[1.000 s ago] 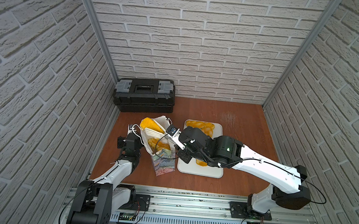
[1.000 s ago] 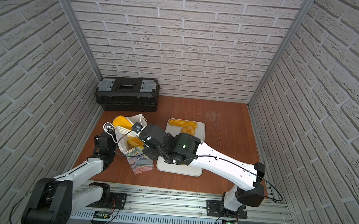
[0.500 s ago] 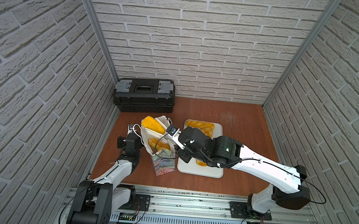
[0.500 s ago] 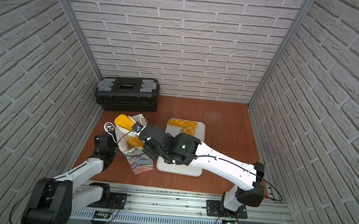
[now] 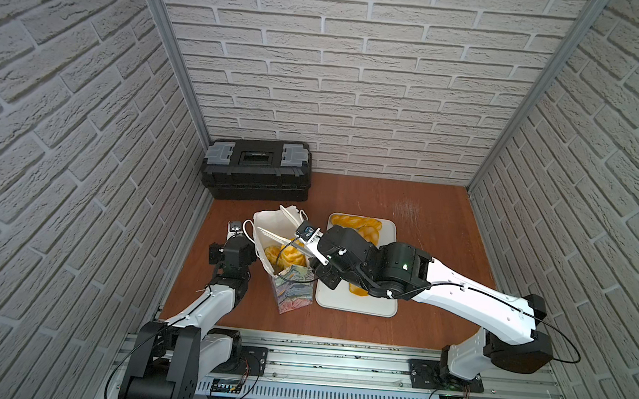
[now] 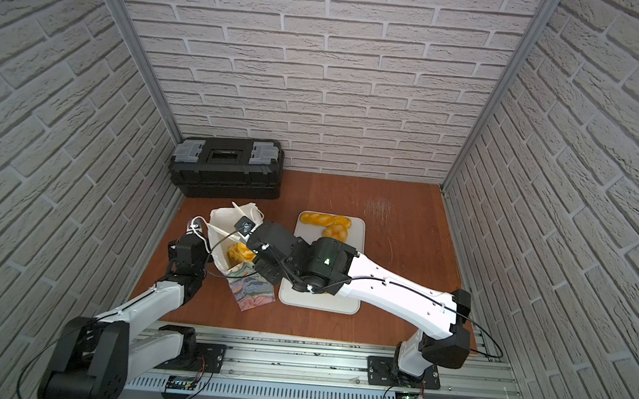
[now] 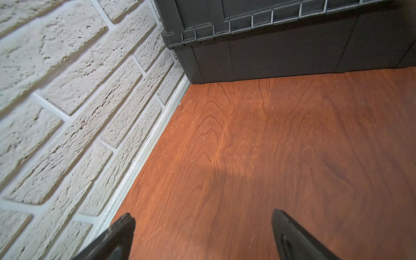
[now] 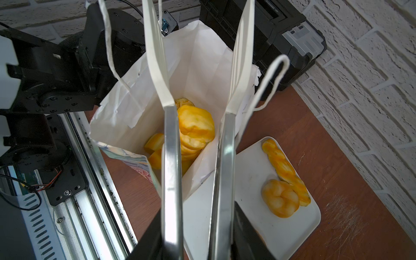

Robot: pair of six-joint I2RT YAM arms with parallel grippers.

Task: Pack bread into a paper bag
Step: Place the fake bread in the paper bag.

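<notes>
1. In both top views the paper bag [image 5: 266, 223] stands upright and open on the wooden tabletop [image 5: 424, 223]. It is hemmed in between the left arm [image 5: 222, 301] and the white tray [image 5: 356, 307], just beside the tray's edge. The right gripper [image 5: 317, 254] reaches over the bag's mouth, its long blades above the bread [image 5: 294, 258] piled inside. A braided stick [image 6: 324, 220] and a knot roll [image 6: 335, 231] lie at the tray's far end. We see open wood behind the tray and to its right. A black toolbox [image 5: 256, 169] fills the back left corner.
2. In the left wrist view the left gripper [image 7: 201, 216] is spread wide, its two dark fingertips well apart with only bare wood between them. The brick wall [image 7: 67, 90] runs close along one side, and the toolbox stands ahead.
3. In the right wrist view the right gripper's blades stand partly apart and clamp nothing. Between them, lower in the bag, a ridged roll [image 8: 195, 126] rests on the other pieces. A cord handle [image 8: 267, 83] hangs just beside one blade. The left arm's dark housing sits just beside the bag's rim. We cannot read the small lettering on the toolbox lid.
</notes>
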